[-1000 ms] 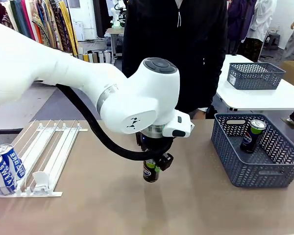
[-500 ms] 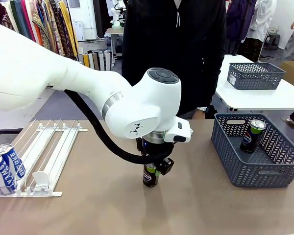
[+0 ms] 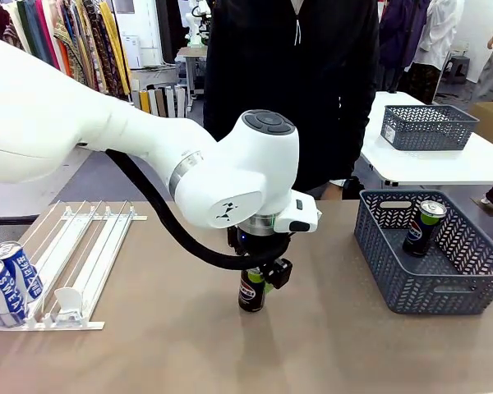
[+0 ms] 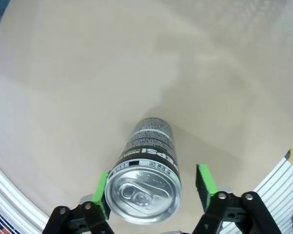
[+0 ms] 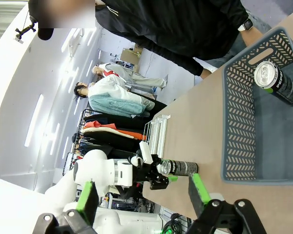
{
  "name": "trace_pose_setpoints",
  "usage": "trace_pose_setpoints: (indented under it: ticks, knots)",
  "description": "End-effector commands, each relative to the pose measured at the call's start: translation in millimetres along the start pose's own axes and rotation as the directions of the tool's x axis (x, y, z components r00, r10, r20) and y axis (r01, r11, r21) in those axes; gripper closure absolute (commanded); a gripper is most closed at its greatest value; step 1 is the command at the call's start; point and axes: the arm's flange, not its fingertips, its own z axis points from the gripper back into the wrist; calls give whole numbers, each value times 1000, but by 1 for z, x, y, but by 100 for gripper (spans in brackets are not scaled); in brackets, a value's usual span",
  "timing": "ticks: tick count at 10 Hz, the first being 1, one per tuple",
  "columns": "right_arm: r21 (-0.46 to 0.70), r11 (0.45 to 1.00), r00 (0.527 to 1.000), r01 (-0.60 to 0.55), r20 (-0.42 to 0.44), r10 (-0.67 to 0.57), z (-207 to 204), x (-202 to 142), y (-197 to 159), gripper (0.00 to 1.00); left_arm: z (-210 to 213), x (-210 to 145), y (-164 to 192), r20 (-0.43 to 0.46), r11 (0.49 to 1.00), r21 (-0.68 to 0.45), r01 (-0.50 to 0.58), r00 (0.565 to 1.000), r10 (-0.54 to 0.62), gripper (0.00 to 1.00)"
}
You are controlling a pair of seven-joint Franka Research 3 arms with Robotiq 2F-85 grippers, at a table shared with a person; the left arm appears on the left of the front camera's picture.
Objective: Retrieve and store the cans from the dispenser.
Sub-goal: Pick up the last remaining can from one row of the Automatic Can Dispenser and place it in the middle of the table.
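Release: black can [image 3: 251,292] upright, frame centre.
My left tool [image 4: 154,187] straddles it, wide; next, lift straight clear.

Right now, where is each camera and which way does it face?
Front: fixed between the arms, facing the person across the table; left arm over the black can.
Left wrist: looking down the open left gripper onto that can's top.
Right wrist: rolled sideways, looking past the right gripper at the basket.
Shared: all three show the black can.
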Motion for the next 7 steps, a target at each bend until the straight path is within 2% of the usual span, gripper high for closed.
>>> trace_pose_setpoints:
  ticks: [1,3,5,7]
  knots:
    - [30,999,999,-27,19,26,-2,2,1,0,29,-6,4,65,999,15,-41,997,40,0]
    - [30,999,999,-27,19,26,-2,2,1,0,78,-17,19,155,993,36,-116,982,109,0]
    - [30,999,999,-27,19,26,-2,2,1,0,125,-42,44,181,977,14,-214,961,208,0]
    - [30,999,999,-27,19,26,-2,2,1,0,172,-91,87,177,947,-102,-305,931,319,0]
